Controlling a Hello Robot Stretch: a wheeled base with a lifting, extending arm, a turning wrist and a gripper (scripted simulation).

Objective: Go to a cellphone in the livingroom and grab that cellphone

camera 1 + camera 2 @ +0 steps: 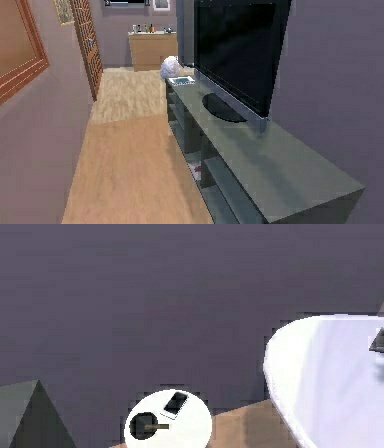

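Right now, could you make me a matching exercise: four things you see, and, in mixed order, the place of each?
1 television
2 wooden cabinet
3 cellphone
4 picture frame

a on the small round table
b on the wall, forward view's left
c on the grey stand
d at the corridor's far end

Pairs: 1-c, 2-d, 3-a, 4-b

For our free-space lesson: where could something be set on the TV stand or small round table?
The TV stand is bare at its near end, before the television; its far end holds a flat thing. The small round table is clear at its right, beside a dark flat slab and a dark round thing.
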